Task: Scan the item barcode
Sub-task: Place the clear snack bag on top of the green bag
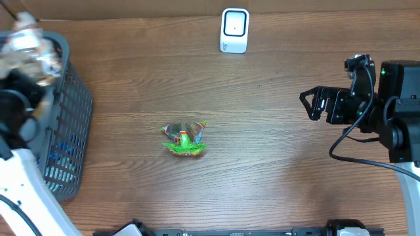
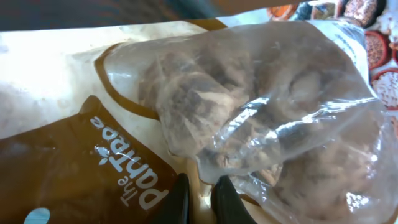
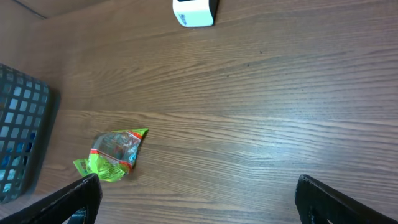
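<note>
L end effector [image 2: 200, 198] pinched on clear snack bag [image 2: 261, 106] over basket [image 1: 72, 118]; R end effector [image 3: 199, 199] wide open

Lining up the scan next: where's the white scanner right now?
Overhead, the white scanner stands at the table's far edge, near the middle, beyond and slightly right of the green snack packet.

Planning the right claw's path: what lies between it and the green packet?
Nothing: overhead shows bare table between the right claw and the green packet.
</note>
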Robot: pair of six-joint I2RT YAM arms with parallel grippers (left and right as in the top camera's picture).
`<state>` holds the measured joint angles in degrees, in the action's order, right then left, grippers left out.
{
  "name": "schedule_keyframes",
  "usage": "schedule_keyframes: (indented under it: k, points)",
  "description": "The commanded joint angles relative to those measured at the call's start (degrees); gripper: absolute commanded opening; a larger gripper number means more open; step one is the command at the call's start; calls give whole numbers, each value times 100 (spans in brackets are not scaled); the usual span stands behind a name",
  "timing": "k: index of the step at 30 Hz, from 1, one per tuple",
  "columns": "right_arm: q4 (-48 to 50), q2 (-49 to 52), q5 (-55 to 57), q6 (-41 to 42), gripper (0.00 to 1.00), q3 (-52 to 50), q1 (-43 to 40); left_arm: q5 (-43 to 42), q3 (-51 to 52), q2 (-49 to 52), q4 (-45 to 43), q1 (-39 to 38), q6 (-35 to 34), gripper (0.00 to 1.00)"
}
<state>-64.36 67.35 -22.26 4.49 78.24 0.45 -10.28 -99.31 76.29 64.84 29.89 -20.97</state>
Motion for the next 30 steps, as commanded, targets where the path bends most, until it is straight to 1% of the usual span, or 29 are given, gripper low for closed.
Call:
schedule_keyframes:
  k: [1, 5, 8, 10, 14, 17, 21, 24, 30]
  points:
    - [57, -9, -59, 17, 100, 170, -15, -170, -92, -133, 291, -1023, 175, 4]
    - [61, -9, -59, 17, 100, 170, -15, 101, 109, -4, 678, -2328, 144, 4]
    - [61, -9, -61, 17, 100, 170, -15, 251, 409, 192, 778, -3112, -35, 4]
    - [61, -9, -59, 17, 100, 170, -15, 343, 734, 385, 752, -3585, -181, 4]
    - [59, -9, -59, 15, 100, 170, -15, 339, 1458, 852, 544, -4288, -389, 4]
    - [57, -9, -59, 17, 100, 170, -15, 341, 1963, 1311, 310, -4701, -505, 4]
    - [57, -9, -59, 17, 100, 170, -15, 345, 2356, 1963, 177, -5040, -590, 4]
    - [57, -9, -59, 17, 100, 168, -15, 345, 2483, 2483, 210, -5174, -588, 5]
    - [57, -9, -59, 17, 100, 166, -15, 341, 2524, 3364, 330, -5206, -560, 4]
